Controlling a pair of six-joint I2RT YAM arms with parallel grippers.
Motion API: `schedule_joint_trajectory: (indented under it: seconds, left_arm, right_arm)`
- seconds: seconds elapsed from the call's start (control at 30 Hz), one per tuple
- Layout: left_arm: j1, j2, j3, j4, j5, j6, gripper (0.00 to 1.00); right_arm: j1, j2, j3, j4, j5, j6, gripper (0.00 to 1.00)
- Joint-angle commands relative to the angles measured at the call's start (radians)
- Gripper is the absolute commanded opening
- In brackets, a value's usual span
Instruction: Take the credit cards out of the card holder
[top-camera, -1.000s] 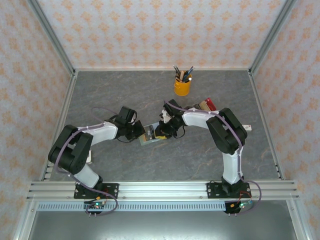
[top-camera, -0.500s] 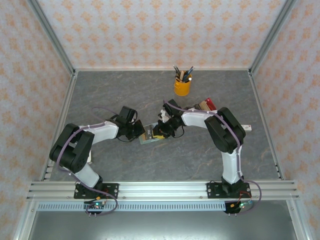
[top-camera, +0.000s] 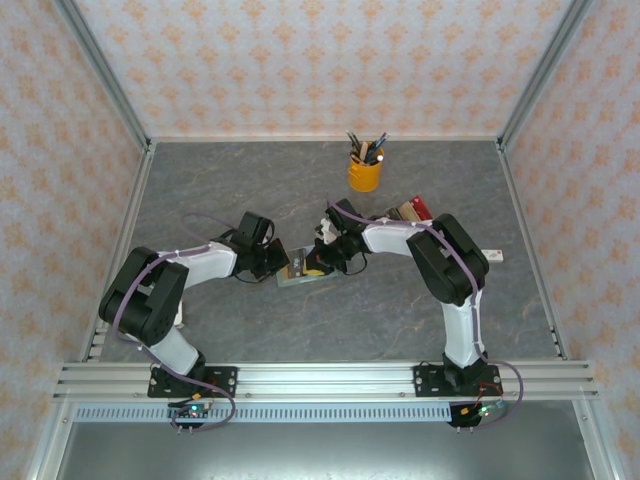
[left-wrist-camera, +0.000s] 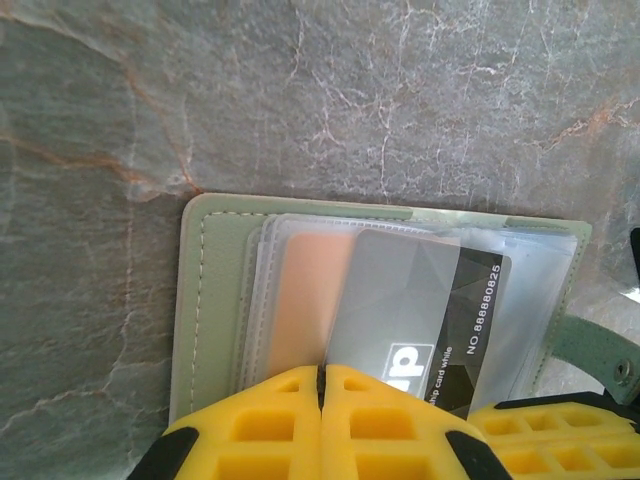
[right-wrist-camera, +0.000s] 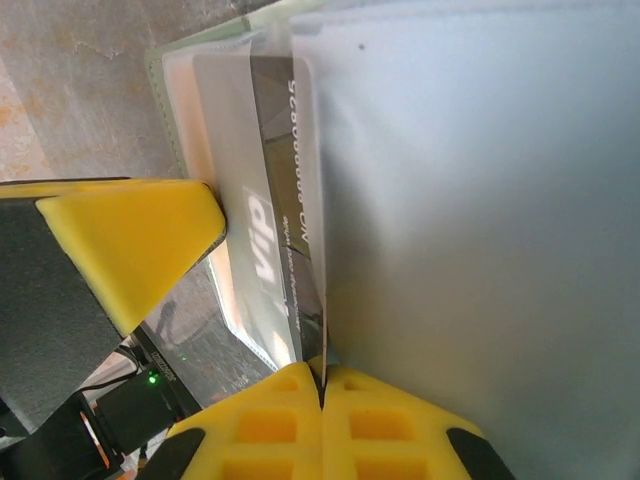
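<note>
The sage-green card holder (top-camera: 297, 273) lies open on the table between both grippers. In the left wrist view the card holder (left-wrist-camera: 215, 290) shows clear sleeves, an orange card (left-wrist-camera: 305, 300) inside one, and a dark grey "VIP" card (left-wrist-camera: 440, 300) slanting partly out. My left gripper (left-wrist-camera: 322, 372) is shut on the near edge of a sleeve. My right gripper (right-wrist-camera: 322, 380) is shut on the thin edge of the dark grey card (right-wrist-camera: 285, 150). A raised translucent sleeve page (right-wrist-camera: 480, 250) hides the holder's other half. The left gripper's finger (right-wrist-camera: 130, 240) sits close beside it.
A yellow cup of pens (top-camera: 364, 172) stands at the back centre. A cluster of dark, tan and red upright blocks (top-camera: 410, 211) sits just behind the right arm. A small white piece (top-camera: 493, 257) lies at the right. Open table stretches in front of the holder.
My right gripper's jaws have closed on the card's edge. The right gripper has crept slightly toward the left.
</note>
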Motion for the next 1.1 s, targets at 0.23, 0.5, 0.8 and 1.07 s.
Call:
schedule_joint_trajectory:
  seconds: [0.23, 0.5, 0.8, 1.07]
  left_arm:
    - [0.013, -0.039, -0.021, -0.151, -0.071, 0.042, 0.15]
    - [0.025, -0.019, -0.040, -0.156, -0.082, 0.042, 0.15]
    - [0.027, -0.030, 0.006, -0.152, -0.056, 0.085, 0.14]
    - [0.030, -0.001, 0.007, -0.146, -0.071, 0.103, 0.11]
  right_arm:
    - [0.010, -0.016, 0.074, -0.177, 0.101, -0.195, 0.00]
    - [-0.005, -0.072, 0.085, -0.336, 0.161, -0.383, 0.00]
    - [-0.012, -0.078, 0.110, -0.391, 0.108, -0.444, 0.00]
    - [-0.029, -0.085, 0.090, -0.376, 0.062, -0.408, 0.00]
